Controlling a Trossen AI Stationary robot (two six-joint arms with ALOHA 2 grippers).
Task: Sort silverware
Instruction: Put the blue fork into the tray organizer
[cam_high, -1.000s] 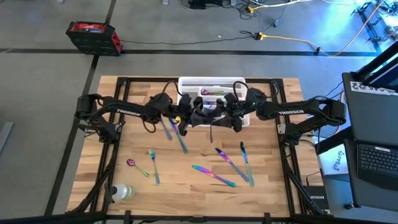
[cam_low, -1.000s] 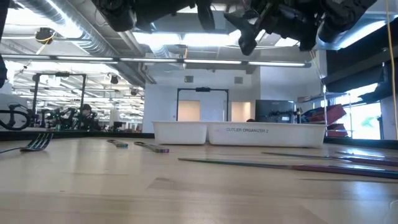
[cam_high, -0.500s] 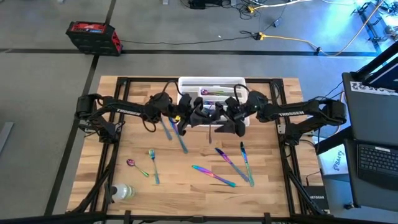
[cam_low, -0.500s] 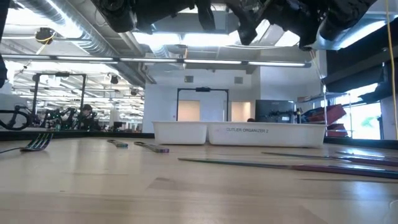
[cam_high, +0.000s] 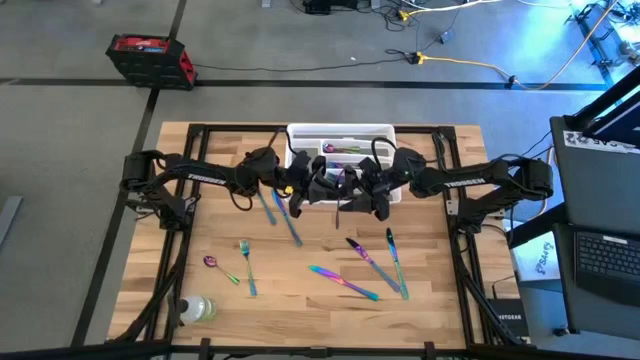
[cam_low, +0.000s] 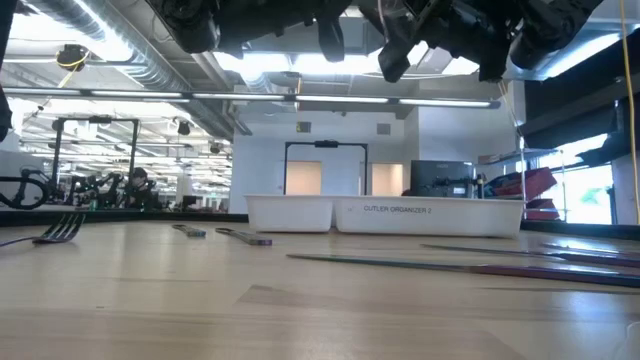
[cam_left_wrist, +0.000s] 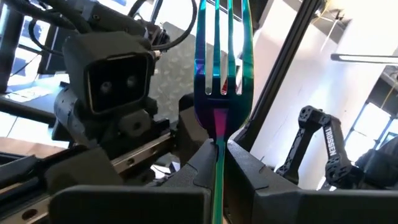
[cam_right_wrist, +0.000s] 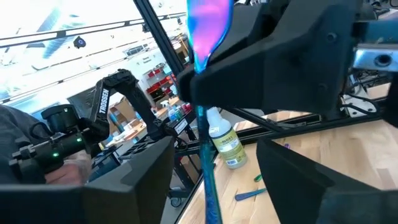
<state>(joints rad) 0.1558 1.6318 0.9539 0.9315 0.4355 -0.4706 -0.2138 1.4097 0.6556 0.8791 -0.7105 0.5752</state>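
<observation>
The left gripper (cam_left_wrist: 217, 163) is pinching a fork (cam_left_wrist: 222, 74) by its handle, its fingers (cam_left_wrist: 186, 171) pressed tight against the thin stem, the tines pointing away from the wrist. The right gripper (cam_right_wrist: 214, 186) is standing with its fingers (cam_right_wrist: 134, 180) spread wide on either side of the same fork's handle (cam_right_wrist: 205, 165), touching it on neither side as far as the right wrist view shows. The left arm's fingers are showing in that view, clamped on the fork above the handle.

In the high view both arms are reaching in level from opposite edges of the table (cam_high: 200, 240) and meeting at its middle, the left gripper (cam_high: 318, 190) and the right gripper (cam_high: 352, 195) facing each other just in front of the tray (cam_high: 300, 131). In the low view both are hanging high above the wood, well clear of it.

The white tray is sitting at the far middle of the table, holding at least one purple piece (cam_high: 340, 149) in a far compartment; what else is lying in it the arms are hiding.

The rest of the silverware (cam_high: 360, 255) is lying loose on the near half of the table: two pieces (cam_high: 285, 220) near the left gripper, a fork (cam_high: 246, 265) and a spoon (cam_high: 218, 267) to the left, and several more to the right. A bottle (cam_high: 196, 308) is standing at the near left corner.
</observation>
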